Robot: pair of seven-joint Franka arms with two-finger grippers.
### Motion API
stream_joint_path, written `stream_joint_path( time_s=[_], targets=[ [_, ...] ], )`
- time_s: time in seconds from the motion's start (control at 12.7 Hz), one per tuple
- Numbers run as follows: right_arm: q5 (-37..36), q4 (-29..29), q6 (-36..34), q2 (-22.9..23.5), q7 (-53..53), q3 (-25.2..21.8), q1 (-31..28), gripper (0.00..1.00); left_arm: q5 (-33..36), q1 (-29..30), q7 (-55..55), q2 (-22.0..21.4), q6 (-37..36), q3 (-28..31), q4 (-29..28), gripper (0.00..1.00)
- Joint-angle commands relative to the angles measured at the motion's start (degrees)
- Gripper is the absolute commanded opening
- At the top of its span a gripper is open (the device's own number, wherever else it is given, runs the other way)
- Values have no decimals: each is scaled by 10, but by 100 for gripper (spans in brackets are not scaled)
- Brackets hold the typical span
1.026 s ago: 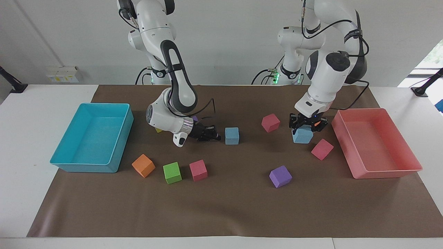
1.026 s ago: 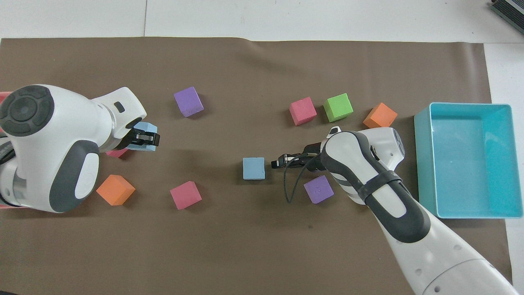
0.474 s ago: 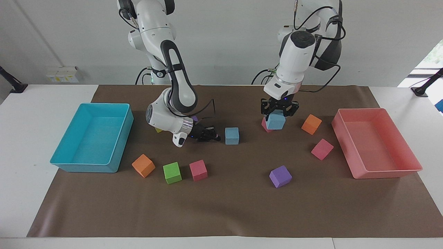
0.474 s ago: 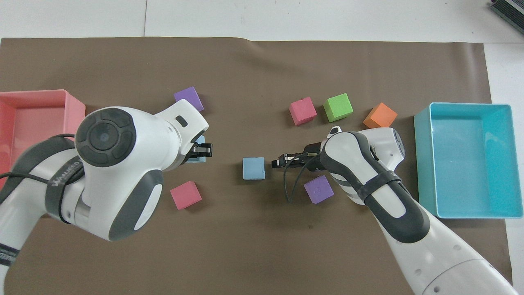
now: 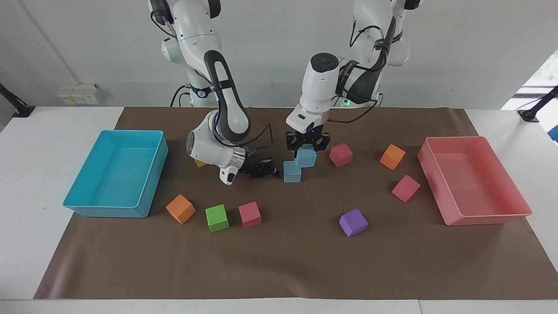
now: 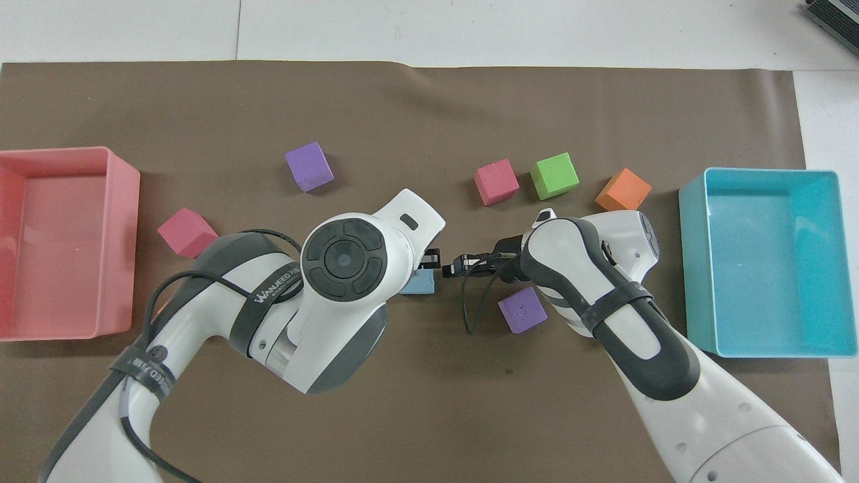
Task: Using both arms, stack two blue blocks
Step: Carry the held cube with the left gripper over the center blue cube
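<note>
One blue block (image 5: 292, 172) rests on the brown mat near the middle; a sliver of it shows in the overhead view (image 6: 421, 286). My left gripper (image 5: 307, 147) is shut on the second blue block (image 5: 307, 158). It holds that block well above the mat, higher than the resting block and on the side toward the left arm's end. My left arm hides the held block in the overhead view. My right gripper (image 5: 267, 171) lies low over the mat beside the resting block, toward the right arm's end; its tip shows in the overhead view (image 6: 451, 267).
A turquoise tray (image 5: 107, 210) stands at the right arm's end and a pink tray (image 5: 484, 216) at the left arm's end. Loose cubes lie around: pink (image 5: 341, 155), orange (image 5: 392, 156), pink (image 5: 406, 188), purple (image 5: 353, 222), pink (image 5: 250, 214), green (image 5: 217, 217), orange (image 5: 180, 209), purple.
My left arm has carried its blue block from beside the pink tray across the mat to the resting blue block. The right arm has not moved.
</note>
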Motion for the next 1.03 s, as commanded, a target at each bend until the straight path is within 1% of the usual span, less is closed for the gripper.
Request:
stream_joint_path(
  time_s=[0.0, 0.16, 0.24, 0.79, 0.95],
  targets=[
    [21, -8, 14, -4, -17, 2, 0, 0, 10, -19, -31, 28, 22, 9, 26, 25],
    [21, -10, 14, -4, -17, 2, 0, 0, 11, -24, -32, 33, 20, 8, 24, 24],
    [21, -12, 14, -5, -17, 2, 0, 0, 11, -27, -32, 42, 21, 8, 23, 24],
    [22, -20, 10, -8, -18, 3, -8, 0, 12, -27, -29, 46, 28, 8, 0, 23],
    [22, -20, 10, -8, -18, 3, -7, 0, 12, -29, -28, 55, 31, 8, 0, 23]
  ],
)
